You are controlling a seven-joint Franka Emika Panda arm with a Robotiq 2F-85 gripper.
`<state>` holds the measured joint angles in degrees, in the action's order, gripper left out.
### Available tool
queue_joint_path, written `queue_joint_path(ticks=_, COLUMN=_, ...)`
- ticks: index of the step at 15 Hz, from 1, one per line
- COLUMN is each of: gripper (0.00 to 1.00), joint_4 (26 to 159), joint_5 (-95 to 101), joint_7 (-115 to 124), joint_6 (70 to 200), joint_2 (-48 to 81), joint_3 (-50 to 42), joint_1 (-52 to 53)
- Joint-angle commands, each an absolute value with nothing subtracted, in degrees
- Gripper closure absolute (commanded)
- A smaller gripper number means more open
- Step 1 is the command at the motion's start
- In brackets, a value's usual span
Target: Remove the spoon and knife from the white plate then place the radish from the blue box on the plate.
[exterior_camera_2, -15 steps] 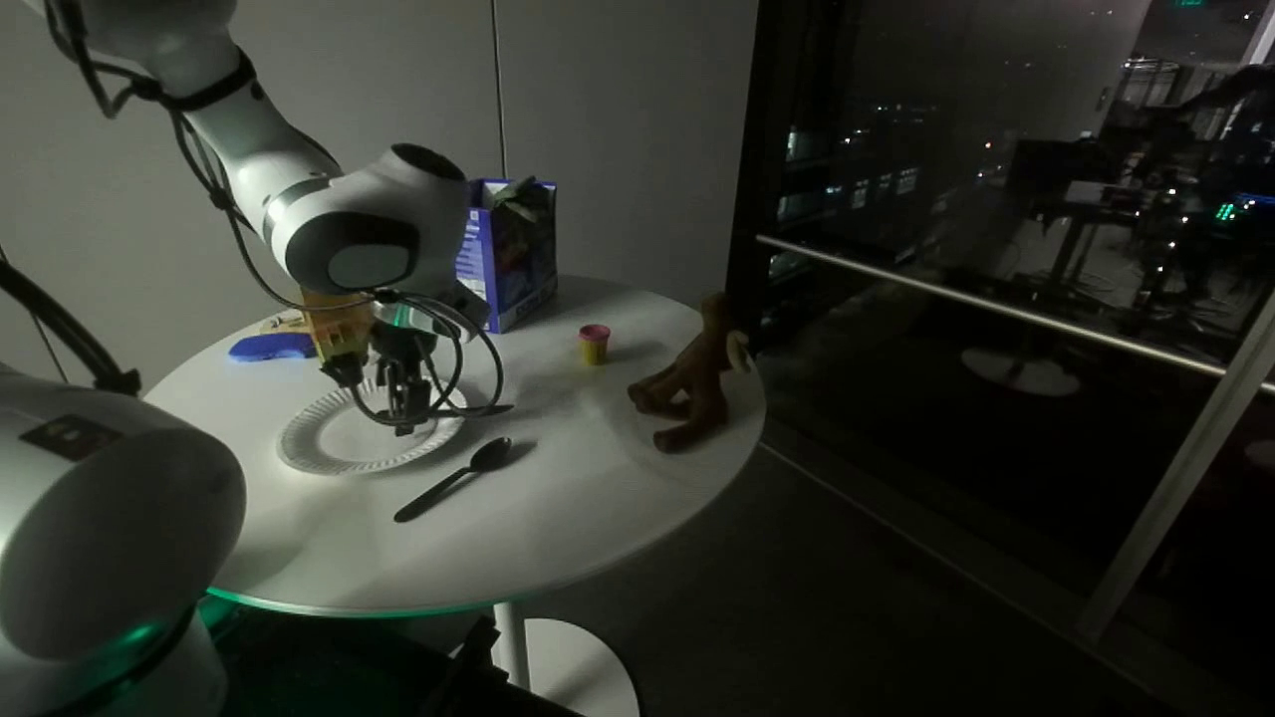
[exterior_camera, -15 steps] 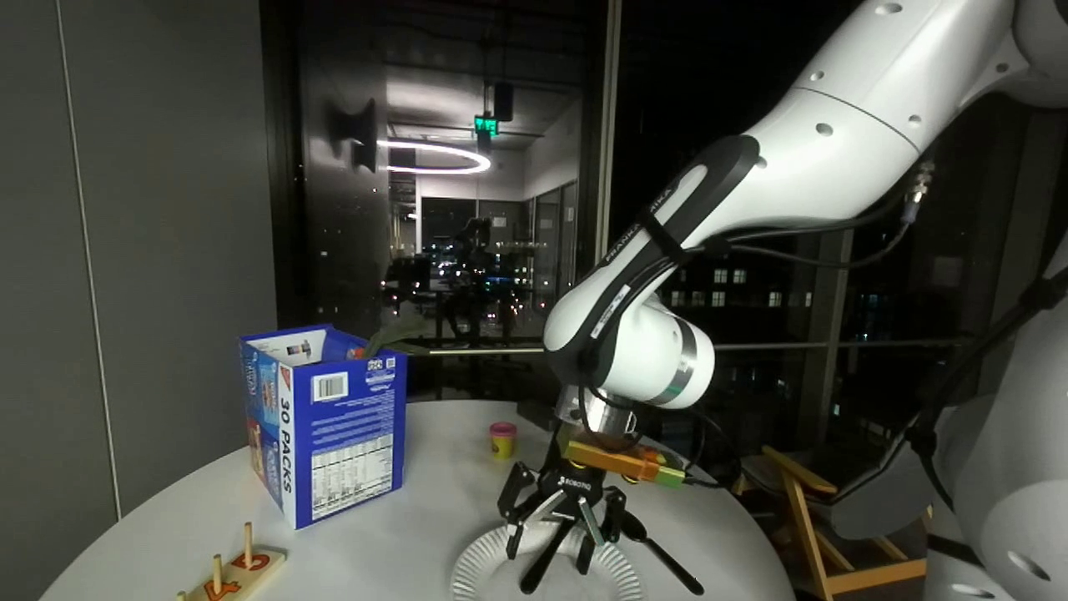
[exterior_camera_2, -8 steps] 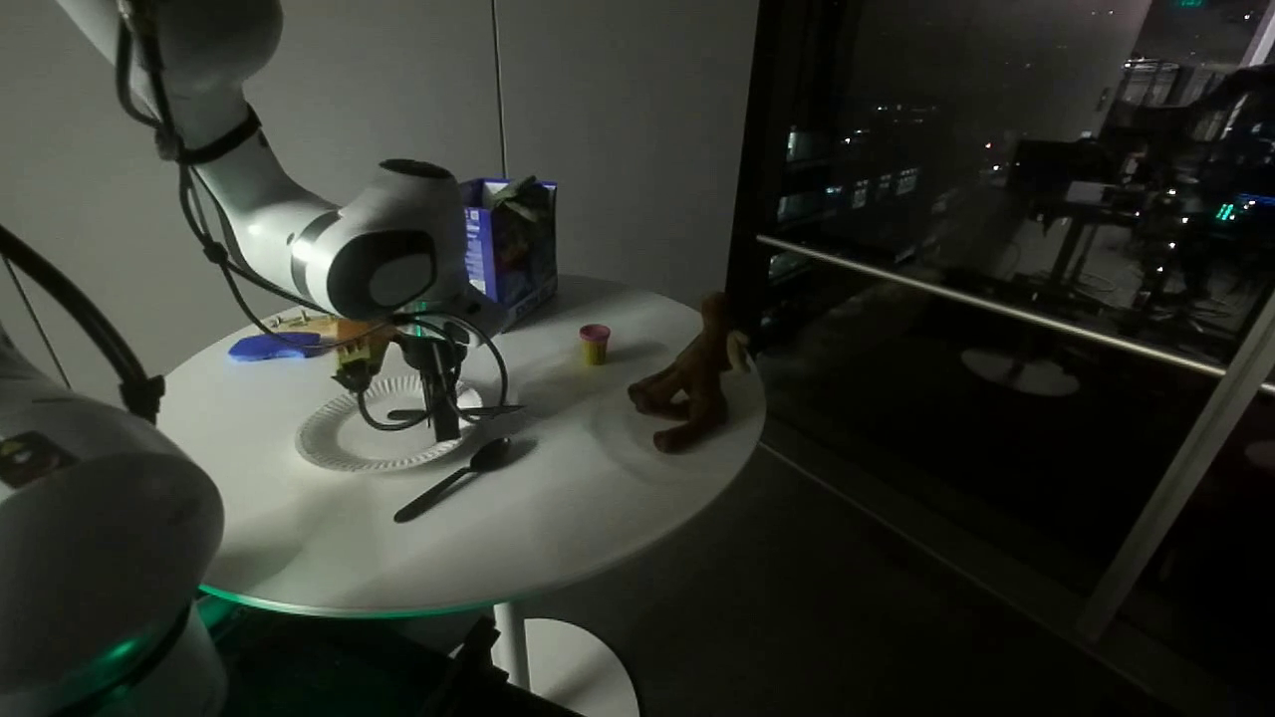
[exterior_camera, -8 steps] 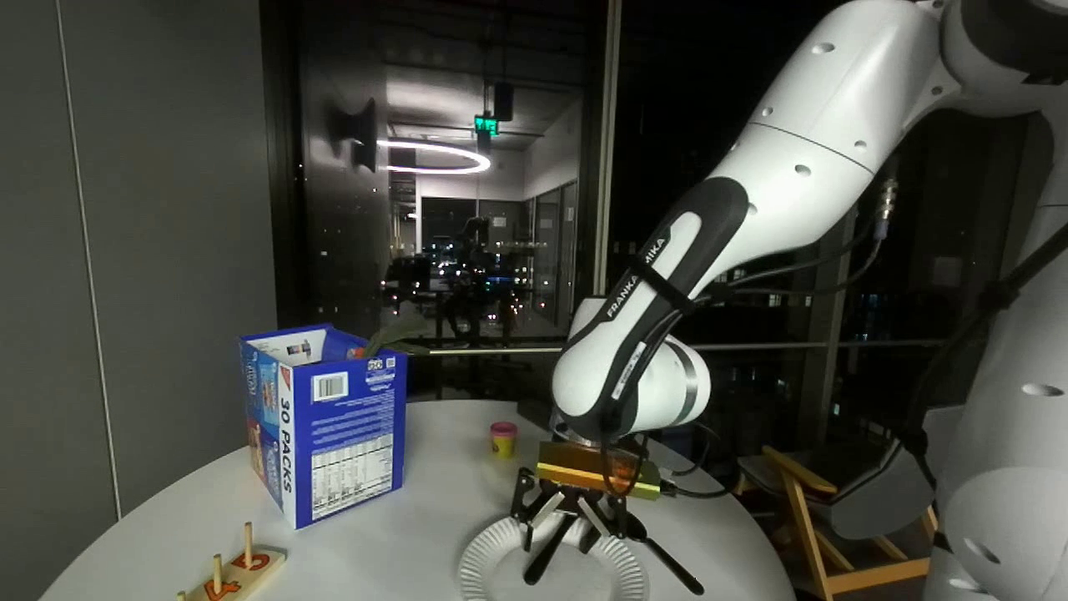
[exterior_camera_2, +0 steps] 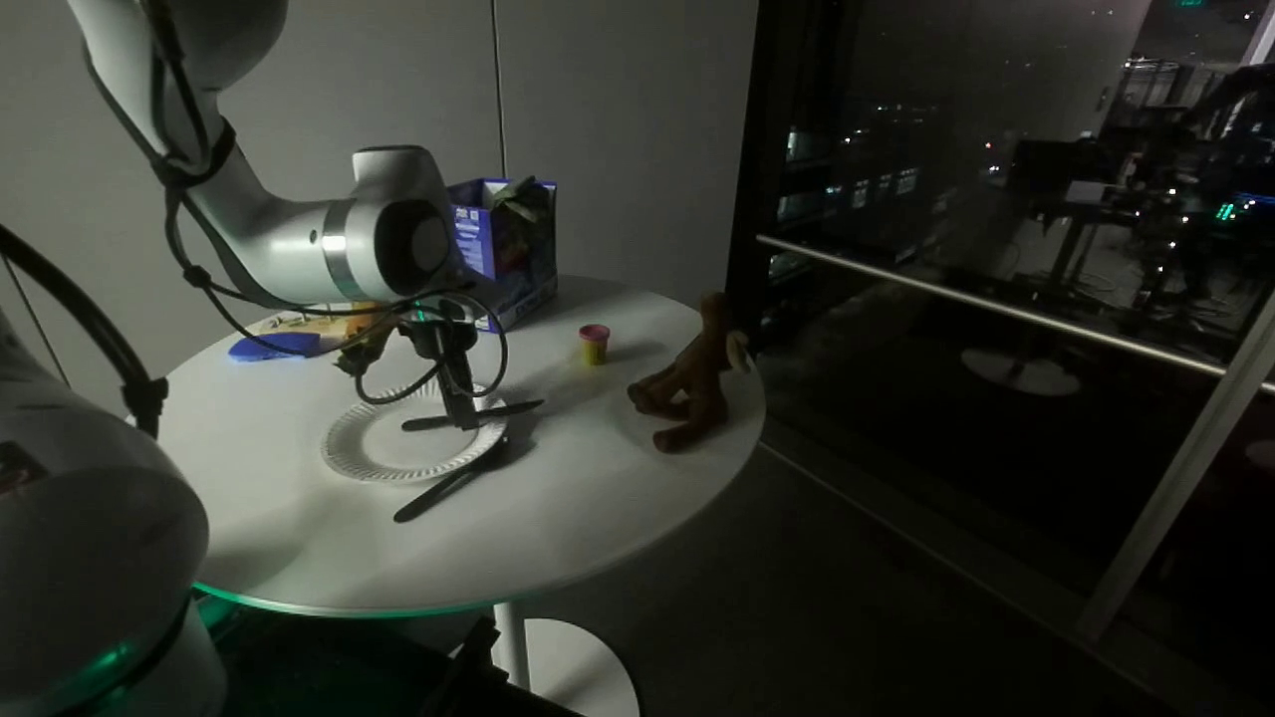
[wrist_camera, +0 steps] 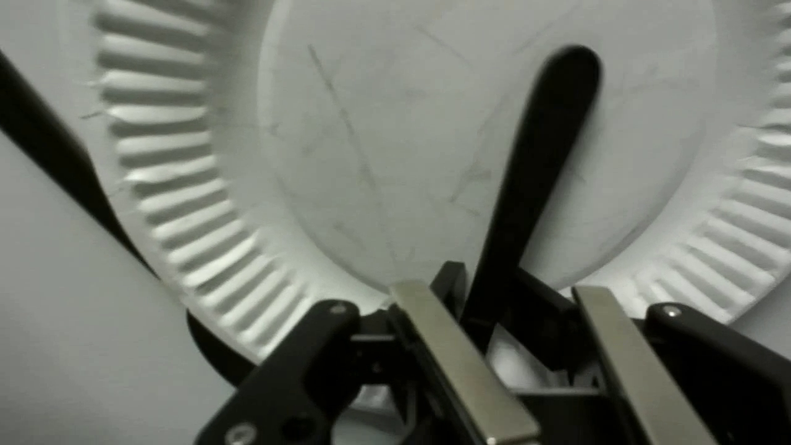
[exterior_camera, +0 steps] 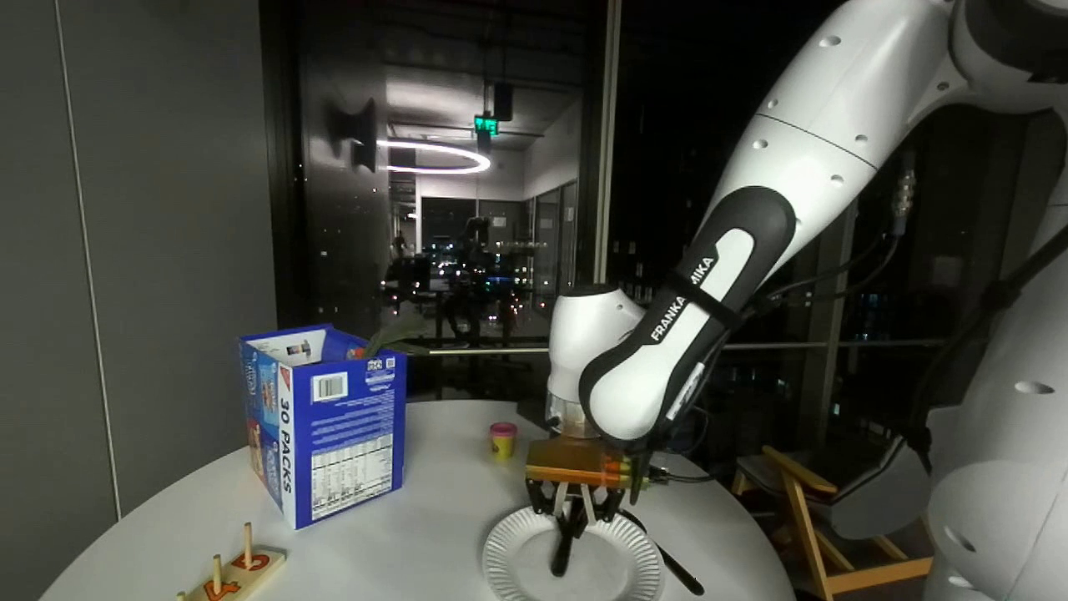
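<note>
My gripper (wrist_camera: 488, 281) has its fingers on both sides of the black knife (wrist_camera: 537, 154), shut on it low over the plate. The knife lies across the white plate (exterior_camera: 511, 576), its tip sticking out past the rim in an exterior view. A black spoon (exterior_camera_2: 438, 496) rests on the table beside the plate, its bowl partly covered by the plate's rim. The blue box (exterior_camera: 359, 442) stands upright at the back. Green leaves of the radish (exterior_camera: 394, 335) rise from its open top with a small red-orange bit; the rest is hidden inside.
A small yellow pot with a pink lid (exterior_camera: 502, 442) stands on the table behind the gripper. A brown plush toy (exterior_camera_2: 697, 378) sits near the table's edge. A wooden peg board (exterior_camera: 242, 576) and a flat blue item (exterior_camera_2: 274, 346) lie on the box's side of the table.
The jaws have come together on the knife, and the wrist has turned more upright. Plate and knife have slid along with the gripper, and the plate's rim now covers part of the spoon's bowl.
</note>
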<state>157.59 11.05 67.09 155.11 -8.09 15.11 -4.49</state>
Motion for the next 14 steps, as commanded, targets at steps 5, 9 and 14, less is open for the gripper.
queue_joint_path(ticks=5, gripper=0.91, joint_4=157.5, joint_5=22.8, joint_7=73.4, joint_6=148.8, joint_2=-10.0, joint_3=14.3, joint_1=-3.0)
queue_joint_path(ticks=9, gripper=0.91, joint_4=157.5, joint_5=24.1, joint_7=66.5, joint_6=149.0, joint_2=-9.1, joint_3=13.3, joint_1=-1.4)
queue_joint_path(ticks=14, gripper=0.91, joint_4=157.5, joint_5=27.2, joint_7=60.2, joint_6=146.3, joint_2=-9.6, joint_3=13.1, joint_1=-1.0)
